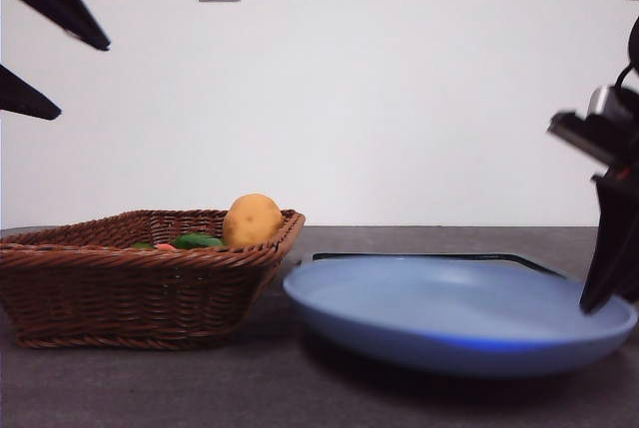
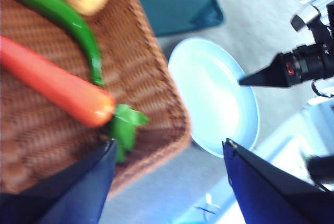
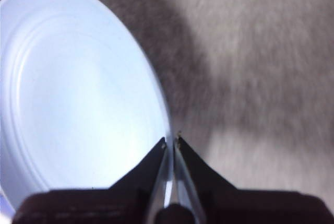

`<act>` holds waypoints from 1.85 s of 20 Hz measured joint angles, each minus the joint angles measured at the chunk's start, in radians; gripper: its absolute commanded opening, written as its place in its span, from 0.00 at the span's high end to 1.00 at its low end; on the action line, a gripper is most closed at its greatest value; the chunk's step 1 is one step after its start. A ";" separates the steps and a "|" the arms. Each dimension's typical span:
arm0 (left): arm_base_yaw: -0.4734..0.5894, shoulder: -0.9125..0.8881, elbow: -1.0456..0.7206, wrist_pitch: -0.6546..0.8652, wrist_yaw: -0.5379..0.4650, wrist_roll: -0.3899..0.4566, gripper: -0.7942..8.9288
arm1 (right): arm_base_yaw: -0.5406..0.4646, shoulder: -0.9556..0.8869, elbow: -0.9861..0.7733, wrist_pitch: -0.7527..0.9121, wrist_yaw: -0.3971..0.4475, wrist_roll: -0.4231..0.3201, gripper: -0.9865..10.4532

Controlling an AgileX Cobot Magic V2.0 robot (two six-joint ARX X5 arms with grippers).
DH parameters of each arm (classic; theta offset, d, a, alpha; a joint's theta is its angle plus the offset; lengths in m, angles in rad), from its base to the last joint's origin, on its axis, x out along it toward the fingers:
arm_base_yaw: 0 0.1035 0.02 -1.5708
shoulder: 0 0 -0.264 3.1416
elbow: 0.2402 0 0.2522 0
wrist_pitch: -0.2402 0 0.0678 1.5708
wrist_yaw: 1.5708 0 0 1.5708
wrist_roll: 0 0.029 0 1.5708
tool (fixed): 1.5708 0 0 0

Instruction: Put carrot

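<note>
The carrot (image 2: 52, 85) is glossy orange-red with green leaves (image 2: 125, 127) at one end. It lies flat in the brown wicker basket (image 2: 156, 93). In the front view only a sliver of orange (image 1: 163, 246) shows over the basket's rim (image 1: 130, 288). My left gripper (image 2: 169, 141) is open and empty above the basket's edge, near the carrot's leaves. In the front view the left gripper (image 1: 84, 79) is high at the top left. My right gripper (image 3: 171, 141) is shut on the rim of the blue plate (image 3: 78, 93), at the plate's right side (image 1: 589, 303).
A tan potato (image 1: 252, 219) and a green vegetable (image 1: 197, 240) also lie in the basket. The blue plate (image 1: 459, 318) sits right of the basket. A dark flat mat (image 1: 429, 256) lies behind the plate. The white wall is at the back.
</note>
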 measured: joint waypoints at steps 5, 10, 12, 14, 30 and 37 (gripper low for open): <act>-0.100 0.010 0.001 0.050 -0.185 -0.156 0.54 | 0.000 -0.211 0.000 -0.133 0.001 -0.015 0.91; -0.132 0.203 0.087 0.021 -0.280 -0.252 0.55 | 0.000 -0.369 0.000 -0.160 0.001 -0.019 0.91; -0.137 0.335 0.158 -0.020 -0.294 -0.259 0.55 | 0.000 -0.399 0.000 -0.164 0.002 -0.019 0.91; -0.137 0.455 0.237 -0.068 -0.298 -0.263 0.55 | 0.000 -0.408 0.000 -0.164 0.002 -0.022 0.91; -0.145 0.837 0.500 -0.233 -0.433 -0.266 0.63 | 0.000 -0.409 0.000 -0.165 0.032 -0.068 0.91; -0.156 0.837 0.500 -0.179 -0.428 -0.177 0.82 | 0.000 -0.409 0.000 -0.165 0.035 -0.068 0.91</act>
